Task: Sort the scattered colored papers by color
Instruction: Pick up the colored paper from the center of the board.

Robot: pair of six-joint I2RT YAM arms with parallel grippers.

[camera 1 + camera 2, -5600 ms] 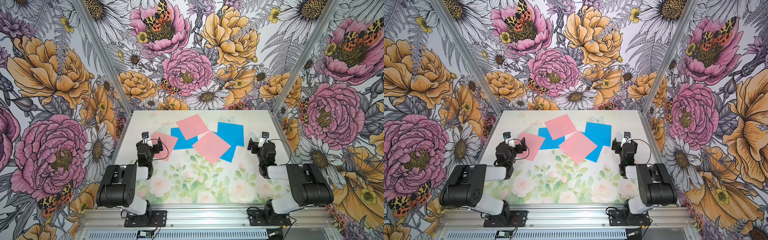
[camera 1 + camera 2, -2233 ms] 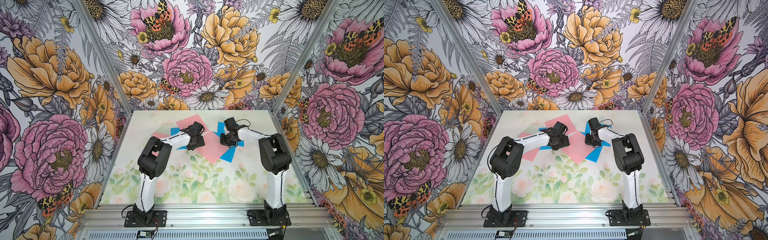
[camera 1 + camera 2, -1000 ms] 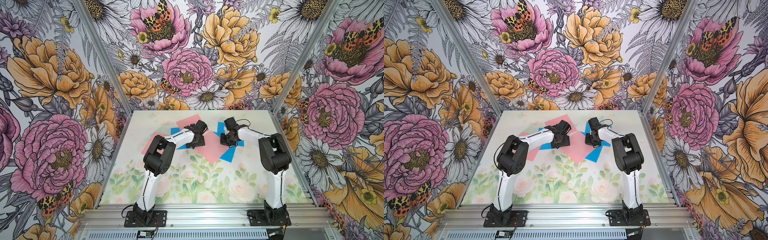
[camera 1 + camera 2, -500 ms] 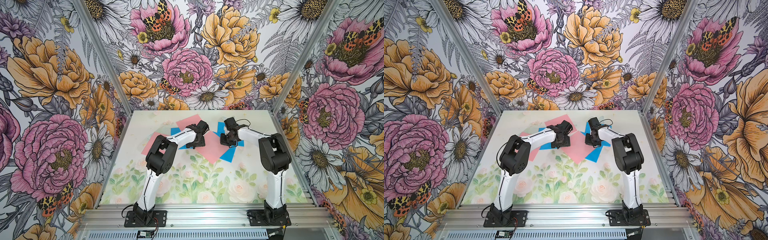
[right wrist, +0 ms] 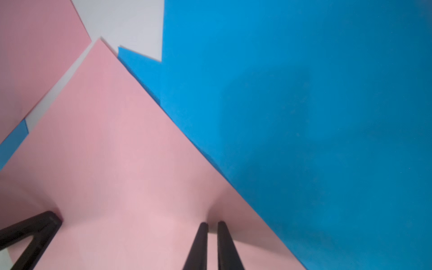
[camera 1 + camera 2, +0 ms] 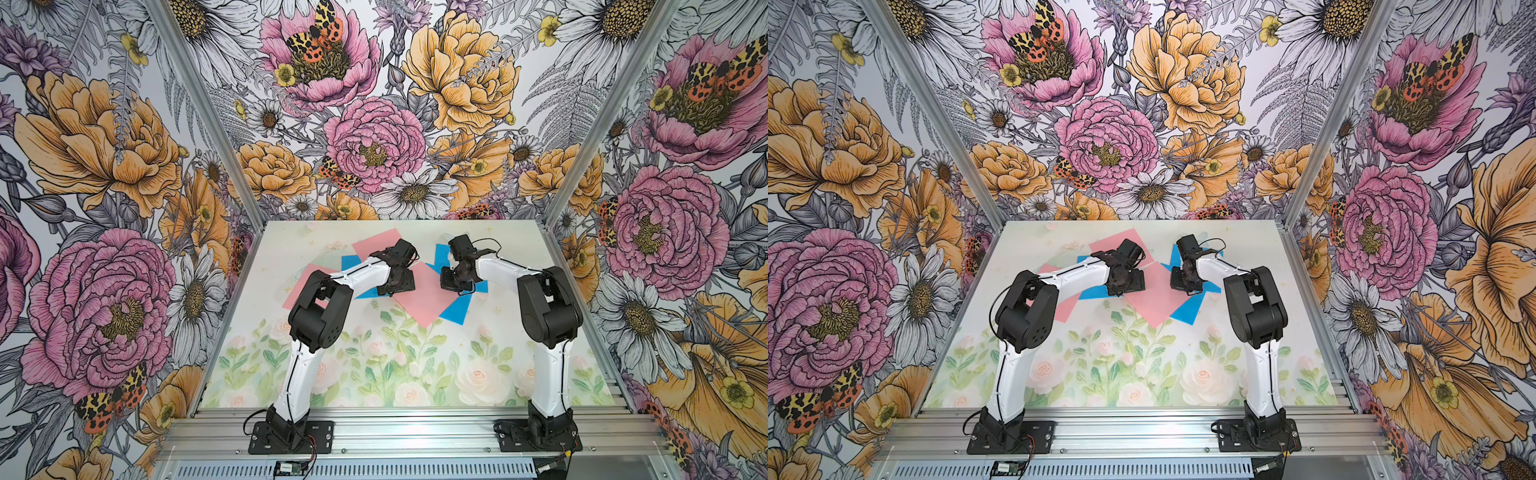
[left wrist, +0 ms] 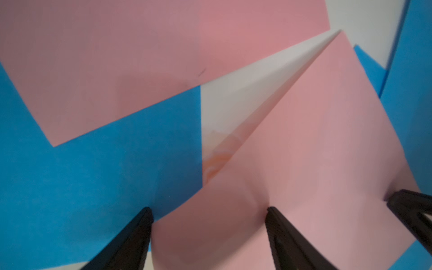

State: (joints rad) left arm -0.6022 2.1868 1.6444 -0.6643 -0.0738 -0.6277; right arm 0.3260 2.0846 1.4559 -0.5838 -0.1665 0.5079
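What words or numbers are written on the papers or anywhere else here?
None can be read.
The pink papers and blue papers are plain.
The flowered walls and table show only pictures.
The small device on the front rail is too small to read.

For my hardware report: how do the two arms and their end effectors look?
The left arm and right arm share white shells, bulky black joints, thin black cables and black base plates. The left end effector and right end effector have slim, tapering black fingers.

Left arm point(image 6: 316, 316) and right arm point(image 6: 548, 307) reach forward, elbows raised; left claw point(image 7: 208, 210) partly open, right claw point(image 5: 211, 225) nearly closed
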